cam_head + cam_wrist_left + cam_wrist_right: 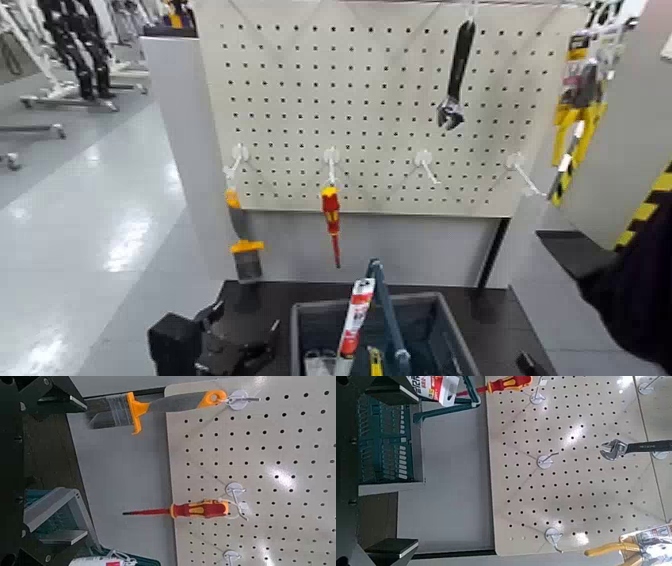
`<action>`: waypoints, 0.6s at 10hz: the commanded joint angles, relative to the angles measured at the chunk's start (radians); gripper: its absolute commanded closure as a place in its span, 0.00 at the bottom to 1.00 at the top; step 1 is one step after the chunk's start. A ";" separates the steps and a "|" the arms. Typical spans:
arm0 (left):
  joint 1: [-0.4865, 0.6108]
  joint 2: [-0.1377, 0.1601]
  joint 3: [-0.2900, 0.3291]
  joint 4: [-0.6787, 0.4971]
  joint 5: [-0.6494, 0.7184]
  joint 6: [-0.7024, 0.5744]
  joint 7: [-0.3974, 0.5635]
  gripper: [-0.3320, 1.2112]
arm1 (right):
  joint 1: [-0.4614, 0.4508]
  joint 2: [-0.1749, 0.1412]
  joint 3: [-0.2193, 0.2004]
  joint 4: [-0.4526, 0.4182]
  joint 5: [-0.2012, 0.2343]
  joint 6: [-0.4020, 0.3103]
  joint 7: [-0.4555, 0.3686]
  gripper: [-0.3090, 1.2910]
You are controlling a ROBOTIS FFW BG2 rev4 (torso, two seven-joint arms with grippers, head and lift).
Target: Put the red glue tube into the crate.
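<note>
L claw (pixel 235 340) low beside crate (pixel 310 320), grip open; tube (pixel 355 318) inside.

left gripper (pixel 240 345) low in the lower left of the head view, a dark blocky mass, wrist angled inward toward the frame's centre; fingers open. right arm (pixel 640 280) entering from the lower right edge of the head view as a dark bulk, forearm running down and out of frame. right gripper just showing a fingertip at the bottom edge in that view. in both wrist views, two dark gripper fingers along the frame's left margin, wide apart and empty.
</note>
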State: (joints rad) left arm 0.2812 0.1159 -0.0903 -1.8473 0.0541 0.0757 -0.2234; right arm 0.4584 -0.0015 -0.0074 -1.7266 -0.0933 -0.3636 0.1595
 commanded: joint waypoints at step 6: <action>0.035 0.014 -0.006 0.008 -0.033 -0.105 0.030 0.33 | 0.005 0.000 0.003 -0.004 0.001 0.009 0.003 0.24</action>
State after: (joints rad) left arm 0.3156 0.1309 -0.0974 -1.8399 0.0214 -0.0294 -0.1932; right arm 0.4628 -0.0009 -0.0057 -1.7293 -0.0929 -0.3567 0.1620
